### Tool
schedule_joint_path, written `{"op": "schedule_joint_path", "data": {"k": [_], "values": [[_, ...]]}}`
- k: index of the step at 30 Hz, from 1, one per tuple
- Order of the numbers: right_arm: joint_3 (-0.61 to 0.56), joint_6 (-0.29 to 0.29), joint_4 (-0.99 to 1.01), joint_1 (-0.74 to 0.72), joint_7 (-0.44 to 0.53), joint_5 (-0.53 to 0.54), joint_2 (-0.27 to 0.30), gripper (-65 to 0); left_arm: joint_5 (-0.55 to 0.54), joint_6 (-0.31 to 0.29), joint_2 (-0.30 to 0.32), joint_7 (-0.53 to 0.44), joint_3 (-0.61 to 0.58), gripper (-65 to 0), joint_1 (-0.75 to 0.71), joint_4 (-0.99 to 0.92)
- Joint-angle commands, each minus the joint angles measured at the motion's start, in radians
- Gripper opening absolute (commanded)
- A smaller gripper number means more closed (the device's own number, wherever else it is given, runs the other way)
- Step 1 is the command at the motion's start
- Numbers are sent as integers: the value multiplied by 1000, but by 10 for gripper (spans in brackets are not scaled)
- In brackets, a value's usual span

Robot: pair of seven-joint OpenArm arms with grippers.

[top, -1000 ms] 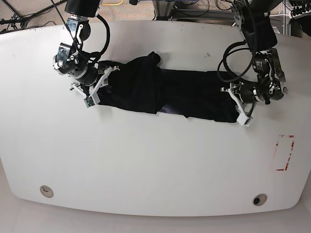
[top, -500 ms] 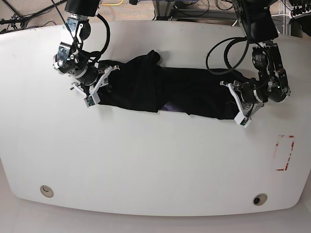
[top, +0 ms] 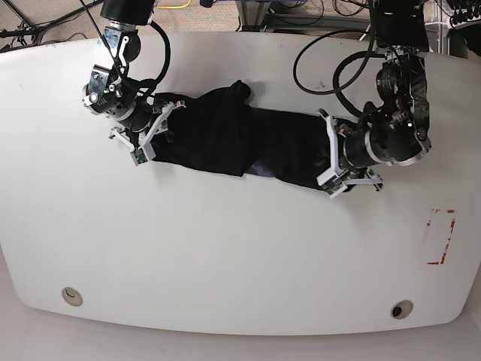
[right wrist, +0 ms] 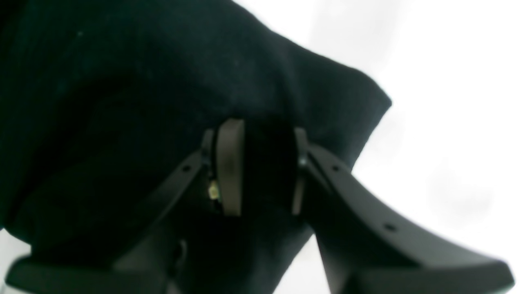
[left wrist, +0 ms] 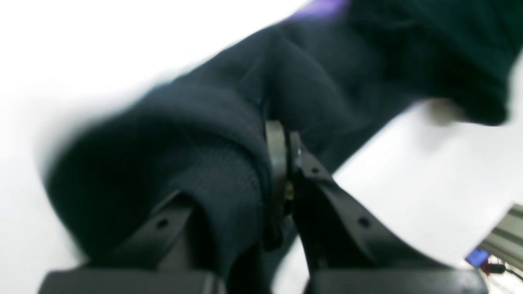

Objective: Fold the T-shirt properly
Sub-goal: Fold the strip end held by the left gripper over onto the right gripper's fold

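change from the earlier frame: the left gripper, at the right of the base view, had moved inward toward frame centre, carrying the right end of the shirt with it; that end had lain further right half a second before, so the cloth band was shorter. the right gripper, at upper left, had stayed where it was.

left gripper: in its wrist view the jaws were pressed nearly together with a fold of black cloth pinched between them and bulging over the left finger. clenched on the shirt.

right gripper: in its wrist view a thick fold of black cloth filled the gap between the fingers. grasping the shirt.

surface: white table with rounded corners, two small round fittings near its lower edge, a red-marked rectangle at lower right. beyond the top edge, grey floor, cables and metal frame parts.

shirt: bunched into a long dark band in the upper middle of the table, long axis left to right, sloping slightly down to the right. one end at each gripper. a hump of cloth rose at upper centre; a sliver of purple showed along the lower edge.
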State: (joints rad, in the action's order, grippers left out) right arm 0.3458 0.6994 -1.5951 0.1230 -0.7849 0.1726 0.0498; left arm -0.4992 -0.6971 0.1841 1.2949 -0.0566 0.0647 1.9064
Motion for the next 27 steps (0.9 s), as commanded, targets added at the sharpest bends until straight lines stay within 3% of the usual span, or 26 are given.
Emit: {"op": "schedule_joint_path", "data": {"k": [1,11,22,27], "values": [[-1,-1,0,5,-48,-32,6,-499,-9,-1,-31,-14,-48,-640,42,21],[-1,-1,0,5,-48,-32,6,-499,-6,-1,-171,-13,-171,-640,111,0],[-1,-1,2,5,-48,-32,6,-499,-6,-1,-328,-13,-230,-639,169,-176],[-1,-1,3,4,-48,-32,-8,-499,-6,-1,-341,-16,-230,-639,192,-245]]}}
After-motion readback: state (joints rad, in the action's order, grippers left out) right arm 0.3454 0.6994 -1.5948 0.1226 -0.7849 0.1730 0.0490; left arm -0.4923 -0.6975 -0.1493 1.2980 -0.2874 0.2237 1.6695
